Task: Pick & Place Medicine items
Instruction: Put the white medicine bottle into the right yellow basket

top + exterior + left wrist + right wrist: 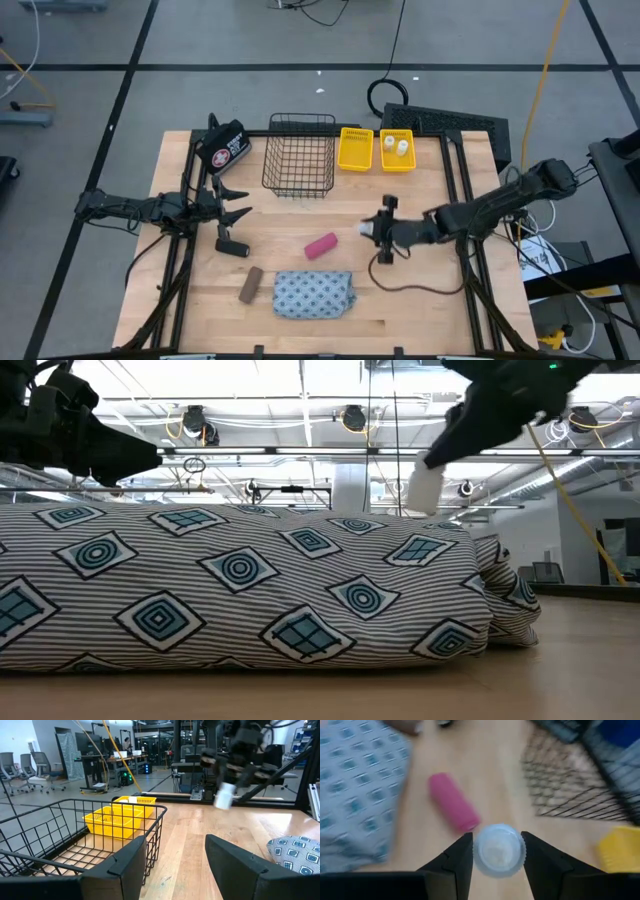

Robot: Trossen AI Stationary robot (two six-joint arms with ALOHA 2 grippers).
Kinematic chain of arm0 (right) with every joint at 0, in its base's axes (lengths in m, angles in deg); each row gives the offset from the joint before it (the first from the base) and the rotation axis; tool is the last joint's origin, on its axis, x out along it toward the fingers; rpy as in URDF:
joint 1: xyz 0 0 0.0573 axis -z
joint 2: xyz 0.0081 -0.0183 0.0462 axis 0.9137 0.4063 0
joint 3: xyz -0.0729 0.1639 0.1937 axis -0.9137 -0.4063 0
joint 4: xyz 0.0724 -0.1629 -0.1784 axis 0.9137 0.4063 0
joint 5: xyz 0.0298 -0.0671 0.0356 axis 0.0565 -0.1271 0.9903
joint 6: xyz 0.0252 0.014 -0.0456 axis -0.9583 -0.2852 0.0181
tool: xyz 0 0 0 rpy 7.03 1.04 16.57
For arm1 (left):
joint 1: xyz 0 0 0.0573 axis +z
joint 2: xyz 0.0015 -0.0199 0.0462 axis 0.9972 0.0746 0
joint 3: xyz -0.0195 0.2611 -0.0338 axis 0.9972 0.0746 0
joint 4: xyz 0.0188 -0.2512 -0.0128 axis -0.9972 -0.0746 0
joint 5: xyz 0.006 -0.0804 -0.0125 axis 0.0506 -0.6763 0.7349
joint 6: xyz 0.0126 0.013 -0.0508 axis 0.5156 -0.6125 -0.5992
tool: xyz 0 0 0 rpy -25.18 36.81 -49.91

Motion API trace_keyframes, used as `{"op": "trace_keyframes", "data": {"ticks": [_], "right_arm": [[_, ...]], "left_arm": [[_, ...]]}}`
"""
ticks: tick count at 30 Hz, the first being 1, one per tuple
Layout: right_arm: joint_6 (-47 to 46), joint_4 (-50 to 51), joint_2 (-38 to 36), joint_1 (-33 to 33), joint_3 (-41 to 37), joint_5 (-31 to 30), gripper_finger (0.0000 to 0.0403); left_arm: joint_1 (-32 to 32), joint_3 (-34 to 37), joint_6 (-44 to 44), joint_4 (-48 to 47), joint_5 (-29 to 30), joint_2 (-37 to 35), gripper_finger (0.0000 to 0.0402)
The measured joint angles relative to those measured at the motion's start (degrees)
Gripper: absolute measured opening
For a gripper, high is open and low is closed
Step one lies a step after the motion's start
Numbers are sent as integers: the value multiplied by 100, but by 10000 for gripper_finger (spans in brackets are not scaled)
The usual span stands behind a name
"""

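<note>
Wooden table (420,300) under both arms, open workshop behind. Right gripper (496,851) over mid-table, fingers (457,857) clamped on a small white bottle (498,849): round, pale, seen cap-on between the dark tips, lifted clear of the wood in the low view. Just beside it, lying flat: pink roll (320,246), short and stubby. Near the front edge: pouch (314,294), blue-grey, soft, printed with diamonds and rings on fine stripes, filling most of the low view. Next to that, a brown bar (249,285), and farther left a black handled piece (232,245). At the back: wire basket (299,155), then two yellow bins, the right one (397,150) holding two more white bottles (395,147), the left one (355,149) beside it. Black bag (224,147) with a red-and-white emblem at the back left corner. Left gripper (238,203) waiting near the left edge, fingers (127,865) spread apart, gripping nothing.
</note>
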Motion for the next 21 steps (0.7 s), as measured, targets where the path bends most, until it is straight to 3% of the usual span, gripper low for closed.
{"op": "trace_keyframes", "data": {"ticks": [7, 14, 21], "right_arm": [[705, -80, -385, 1267, 0, 0, 142], [592, -237, -425, 2977, 0, 46, 138], [475, -427, -423, 4739, 0, 1227, 138]], "left_arm": [[0, 0, 2, 0, 0, 2, 214], [-1, -2, 1, 0, 0, 2, 214], [1, -1, 1, 1, -1, 2, 214]]}}
